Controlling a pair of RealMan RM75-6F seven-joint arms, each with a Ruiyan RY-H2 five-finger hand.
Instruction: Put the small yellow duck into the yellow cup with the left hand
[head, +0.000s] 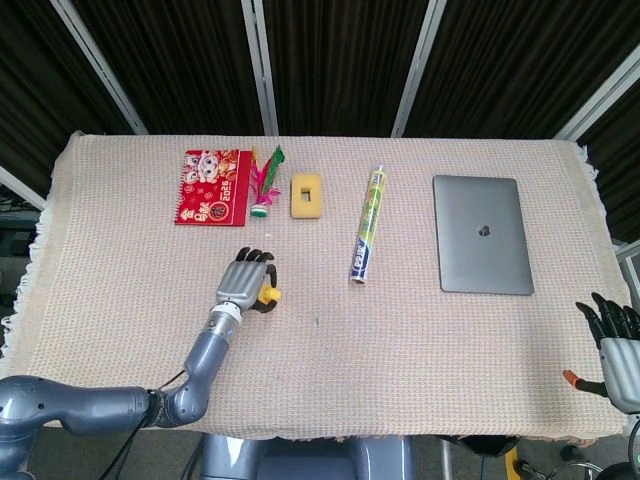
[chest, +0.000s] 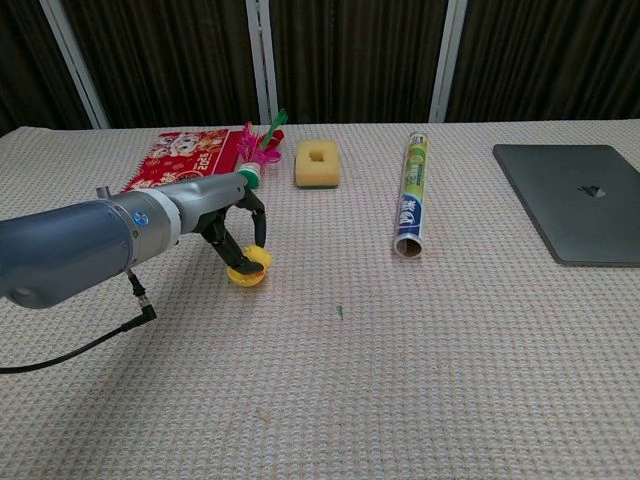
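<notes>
Holding my left hand over a small yellow object on the bench

Looking down through the head view first, I see my left hand (head: 246, 282) low on the cloth-covered bench (head: 120, 250), fingers curled down over a small yellow object (head: 267, 294) that peeks out at the hand's right edge. I cannot tell from here whether that yellow piece is the duck, the cup, or both together. Behind the hand, along the far side of the bench, lie a red booklet (head: 211, 187), a feathered shuttlecock (head: 265, 183), a yellow sponge (head: 306, 195), a foil roll (head: 367, 224) and a closed grey laptop (head: 481, 235). My right hand (head: 615, 345) sits at the lower right corner, off the bench edge, fingers apart and holding nothing.

Turning to the chest view, my left hand (chest: 232, 225) reaches in from the left, its dark fingers (chest: 258, 222) arched over and touching the yellow object (chest: 249, 268), which rests on the bench (chest: 450, 350). It reads as a rounded yellow shape with a rim-like edge, possibly the yellow cup lying on its side, but I cannot tell for certain, and I cannot make out the duck apart from it. The hand grips this yellow object from above. The red booklet (chest: 185, 155), shuttlecock (chest: 258, 152), sponge (chest: 318, 164), foil roll (chest: 411, 193) and laptop (chest: 577, 200) lie well apart from it. My right hand is outside this view.
</notes>
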